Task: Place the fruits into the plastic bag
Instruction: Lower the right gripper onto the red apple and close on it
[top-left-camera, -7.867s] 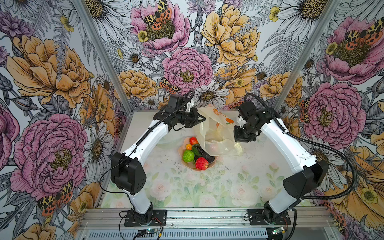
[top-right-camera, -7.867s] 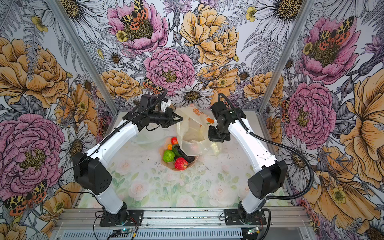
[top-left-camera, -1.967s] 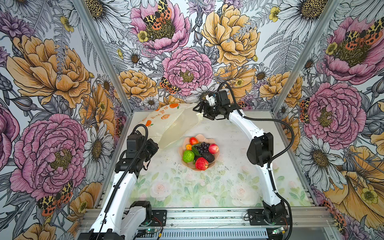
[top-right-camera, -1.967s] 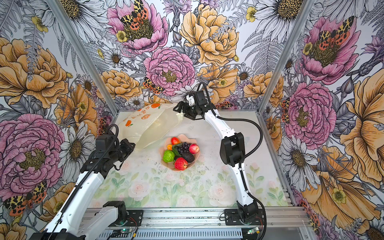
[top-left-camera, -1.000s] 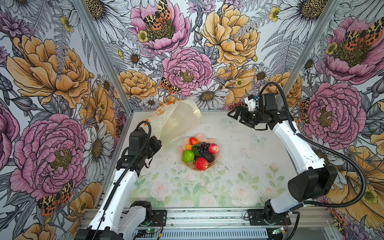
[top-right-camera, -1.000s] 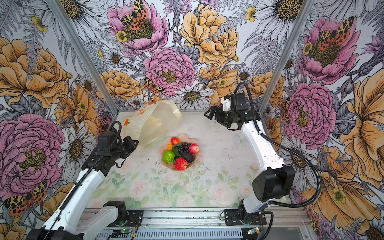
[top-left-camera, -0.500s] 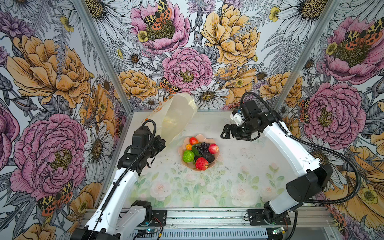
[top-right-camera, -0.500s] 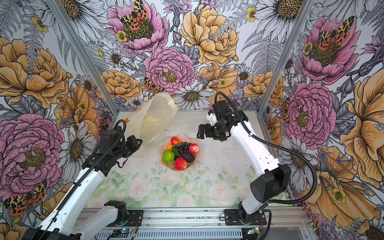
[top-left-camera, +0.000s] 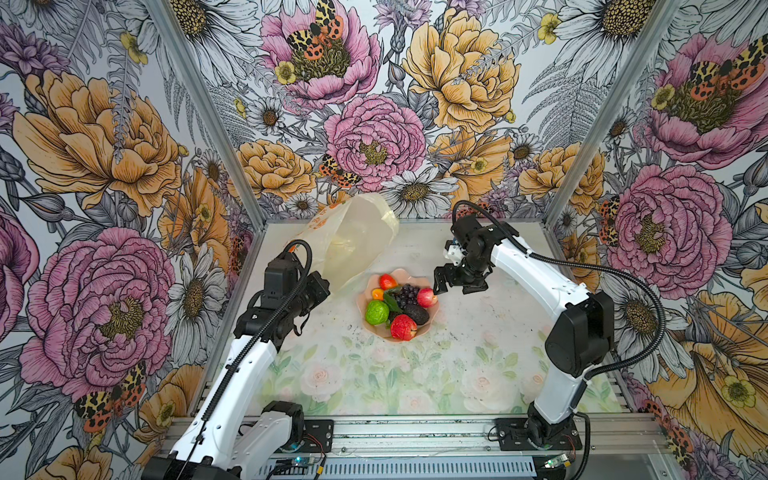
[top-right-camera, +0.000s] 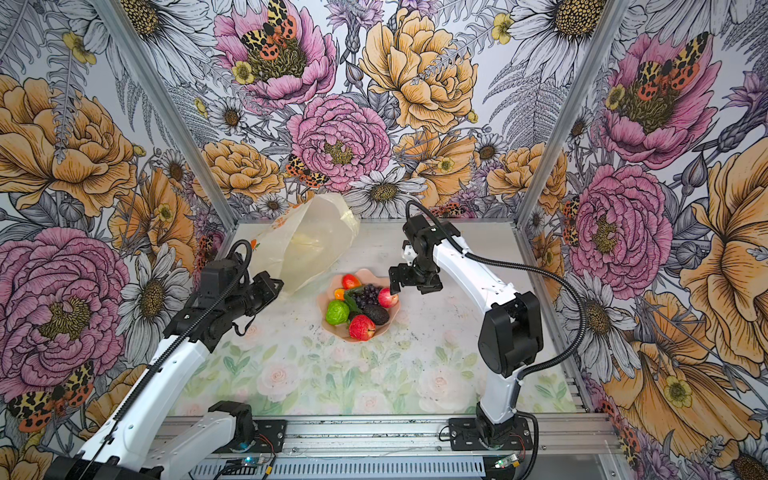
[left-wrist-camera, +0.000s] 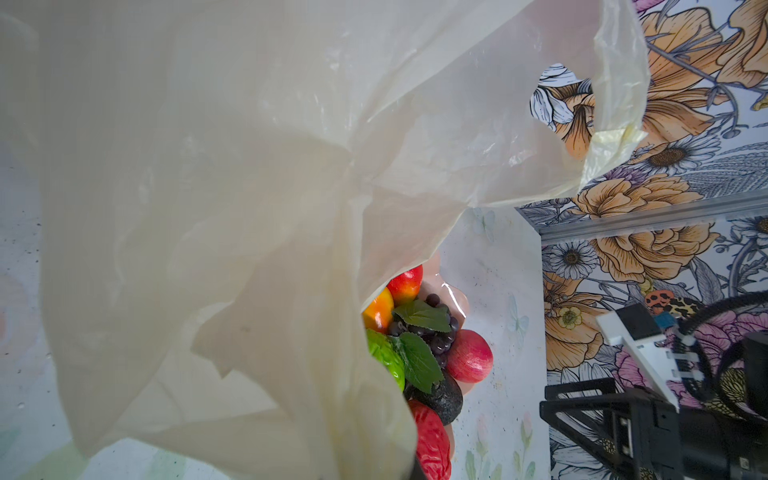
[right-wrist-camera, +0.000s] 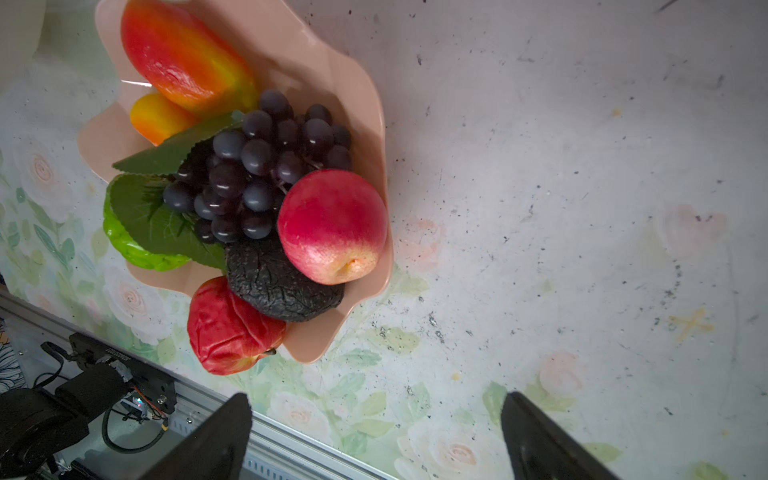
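A pink scalloped bowl (top-left-camera: 384, 335) sits at the middle of the rose-printed counter (top-left-camera: 415, 374). Flowered walls (top-left-camera: 374, 124) rise at 9, 12 and 3 o'clock; a metal rail (top-left-camera: 415, 436) runs at 6.

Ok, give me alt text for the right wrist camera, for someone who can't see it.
A pink scalloped bowl holds, among others, a dark grape bunch with green leaves, a red apple and a black avocado. The right gripper is open and empty above the floral table beside the bowl.
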